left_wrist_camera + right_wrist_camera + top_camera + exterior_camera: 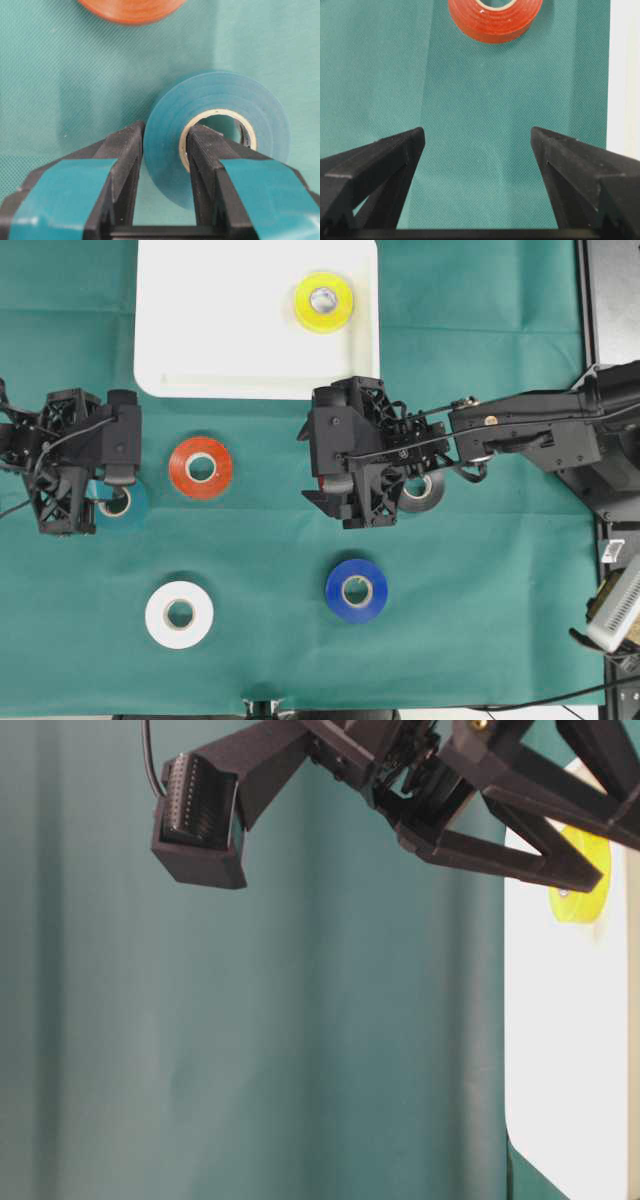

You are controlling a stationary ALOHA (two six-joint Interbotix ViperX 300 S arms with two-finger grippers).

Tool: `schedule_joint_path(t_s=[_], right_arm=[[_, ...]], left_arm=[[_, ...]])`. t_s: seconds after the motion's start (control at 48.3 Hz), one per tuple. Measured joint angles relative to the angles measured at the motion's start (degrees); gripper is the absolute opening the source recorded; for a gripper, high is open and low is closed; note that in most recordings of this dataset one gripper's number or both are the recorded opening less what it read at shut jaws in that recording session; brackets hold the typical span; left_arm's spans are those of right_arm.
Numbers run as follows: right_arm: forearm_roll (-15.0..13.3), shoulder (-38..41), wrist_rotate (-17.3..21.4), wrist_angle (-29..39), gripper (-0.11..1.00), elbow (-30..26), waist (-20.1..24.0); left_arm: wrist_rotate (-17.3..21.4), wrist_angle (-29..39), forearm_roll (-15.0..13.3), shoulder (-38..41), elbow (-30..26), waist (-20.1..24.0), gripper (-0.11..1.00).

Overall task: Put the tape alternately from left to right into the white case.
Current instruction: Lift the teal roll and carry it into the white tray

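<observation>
The left pincer (162, 150) is pinching the teal tape (220, 125). The right pincer (477, 145) is hanging spread. No writing is showing on the yellow tape (323, 301).

Wrinkled teal-green fabric cloth (260, 640) spread flat across the whole work surface, fine weave plain in both wrist views, soft vertical folds in the table-level view. Along the right edge of the overhead view, a dark strip of black frame (600, 290), and low at that edge a pale ribbed plastic block (618, 610), tilted. Even, diffuse lighting, only soft shadows on the cloth.
</observation>
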Motion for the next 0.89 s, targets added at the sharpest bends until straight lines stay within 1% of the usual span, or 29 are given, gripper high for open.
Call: schedule_joint_path(t_s=[0.248,0.497,0.58,0.725,0.828,0.89], right_arm=[[0.0,0.0,0.0,0.0,0.73,-0.1,0.0],[0.0,0.0,0.0,0.0,0.73,-0.1,0.0],[0.0,0.0,0.0,0.0,0.73,-0.1,0.0],[0.0,0.0,0.0,0.0,0.73,-0.1,0.0],[0.0,0.0,0.0,0.0,0.73,-0.1,0.0],[0.0,0.0,0.0,0.0,0.73,-0.1,0.0]], left_arm=[[0.1,2.2,0.0,-5.4,-0.4,-2.0,0.24],[0.4,2.5,0.1,-6.9,-0.9,-1.8,0.24],[0.4,2.5,0.0,-6.9,-1.7,-1.0,0.24],[1.1,2.3,0.1,-6.8,-3.0,1.8,0.24],[2.9,2.1,0.0,-6.7,-3.7,4.7,0.24],[4.9,1.9,0.0,-6.7,-4.0,6.8,0.24]])
